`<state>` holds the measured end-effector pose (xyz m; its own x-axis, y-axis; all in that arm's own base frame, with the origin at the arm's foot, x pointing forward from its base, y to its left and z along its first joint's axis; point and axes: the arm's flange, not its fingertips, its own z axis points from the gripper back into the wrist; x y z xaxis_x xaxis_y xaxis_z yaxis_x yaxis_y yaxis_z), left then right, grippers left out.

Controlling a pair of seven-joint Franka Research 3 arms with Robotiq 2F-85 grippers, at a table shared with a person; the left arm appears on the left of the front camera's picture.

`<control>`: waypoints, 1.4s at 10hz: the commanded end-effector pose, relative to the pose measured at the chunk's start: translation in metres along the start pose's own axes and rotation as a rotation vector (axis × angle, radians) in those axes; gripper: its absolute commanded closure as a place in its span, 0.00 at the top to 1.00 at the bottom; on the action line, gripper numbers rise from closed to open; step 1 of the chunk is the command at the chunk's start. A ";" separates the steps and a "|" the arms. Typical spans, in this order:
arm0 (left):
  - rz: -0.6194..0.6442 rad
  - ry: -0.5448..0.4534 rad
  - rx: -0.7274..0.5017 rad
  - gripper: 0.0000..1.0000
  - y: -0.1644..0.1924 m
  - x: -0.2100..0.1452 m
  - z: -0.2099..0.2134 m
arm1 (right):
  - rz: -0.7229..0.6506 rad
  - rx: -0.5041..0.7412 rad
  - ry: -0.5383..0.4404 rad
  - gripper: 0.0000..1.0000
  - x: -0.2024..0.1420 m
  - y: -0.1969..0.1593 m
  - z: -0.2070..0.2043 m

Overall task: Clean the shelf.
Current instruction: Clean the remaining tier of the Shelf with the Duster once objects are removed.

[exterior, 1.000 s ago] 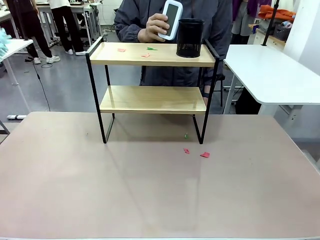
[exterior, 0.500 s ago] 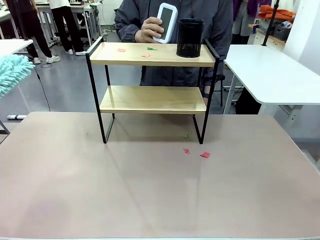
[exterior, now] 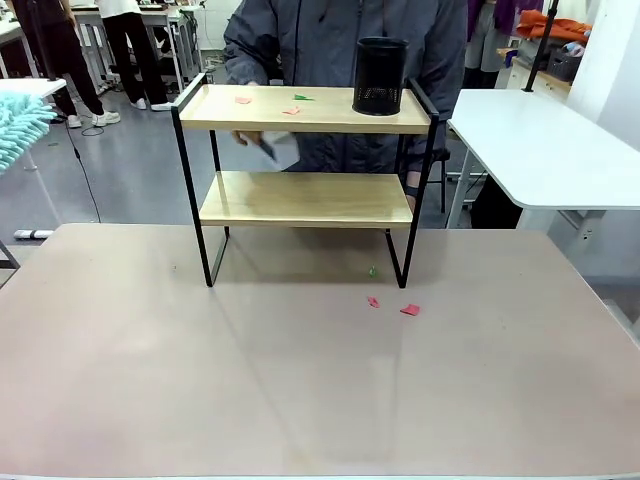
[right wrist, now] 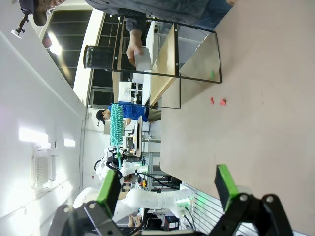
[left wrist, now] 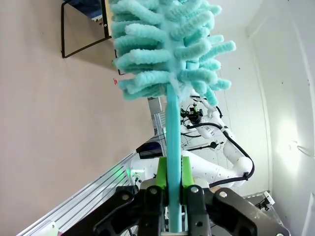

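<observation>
Front view: shelf point(exterior: 300, 122) stands at far side of surface point(exterior: 300, 380), long axis running left to right. Paper scraps point(exterior: 292, 110) and pen holder point(exterior: 381, 75) on top board. Duster point(exterior: 22, 130) at left edge, well apart from shelf.

Left wrist view: left jaws clamped on duster point(left wrist: 167, 44) handle. Shelf frame point(left wrist: 105, 19) lies ahead, beyond duster head.

Right wrist view: right jaws wide apart, empty. Shelf point(right wrist: 165, 61) far ahead.

We judge left arm better placed, sweeping along top board.
</observation>
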<state>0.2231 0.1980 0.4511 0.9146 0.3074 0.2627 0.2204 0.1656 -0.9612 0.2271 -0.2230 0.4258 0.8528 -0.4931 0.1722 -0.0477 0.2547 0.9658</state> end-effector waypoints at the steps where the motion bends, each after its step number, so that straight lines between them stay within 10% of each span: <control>1: -0.025 0.005 -0.004 0.12 0.001 -0.003 -0.001 | 0.029 0.019 -0.012 1.00 0.001 0.000 -0.002; 14: -0.025 0.005 -0.004 0.12 0.001 -0.003 -0.001 | 0.029 0.019 -0.012 1.00 0.001 0.000 -0.002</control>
<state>0.2237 0.1973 0.4502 0.9156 0.3054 0.2617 0.2196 0.1656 -0.9614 0.2271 -0.2230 0.4258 0.8528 -0.4930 0.1722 -0.0478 0.2547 0.9658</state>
